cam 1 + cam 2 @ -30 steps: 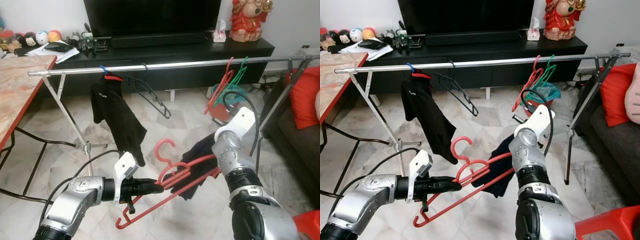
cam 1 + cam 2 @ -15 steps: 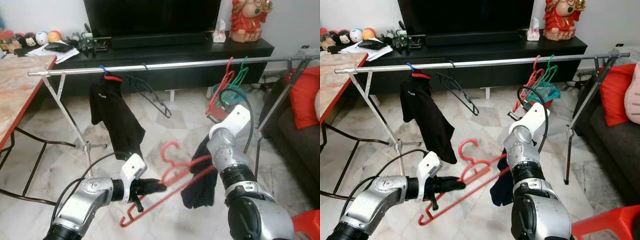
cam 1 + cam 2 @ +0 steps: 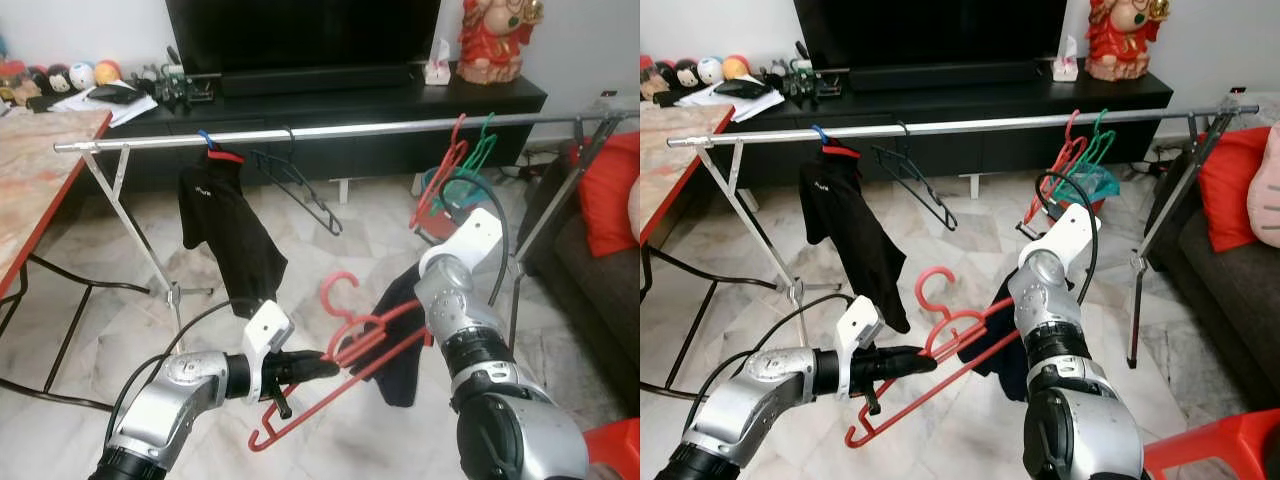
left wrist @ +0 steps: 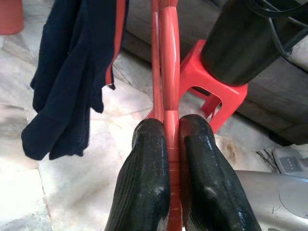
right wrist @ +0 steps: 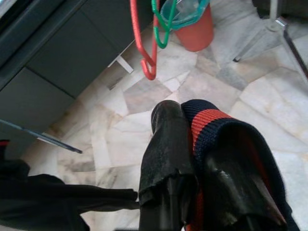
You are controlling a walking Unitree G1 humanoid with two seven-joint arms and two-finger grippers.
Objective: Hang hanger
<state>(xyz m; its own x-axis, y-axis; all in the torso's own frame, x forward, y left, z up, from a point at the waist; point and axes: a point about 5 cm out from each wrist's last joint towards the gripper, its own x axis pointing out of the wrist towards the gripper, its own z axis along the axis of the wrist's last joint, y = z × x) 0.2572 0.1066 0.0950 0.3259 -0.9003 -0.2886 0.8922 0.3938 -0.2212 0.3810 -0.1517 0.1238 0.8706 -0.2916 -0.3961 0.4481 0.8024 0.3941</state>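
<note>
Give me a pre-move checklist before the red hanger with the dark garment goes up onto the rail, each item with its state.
1. Left gripper clamped on the red hanger: ok.
2. Right gripper pinching the dark garment's collar: ok.
3. Dark garment seated on the hanger: not ok; it hangs bunched at the right end.
4. Hanger hook free and pointing up: ok.
5. Open stretch of rail between the black hanger and the red and green hangers: ok.
6. Hook level with the rail: not ok; it sits well below.
</note>
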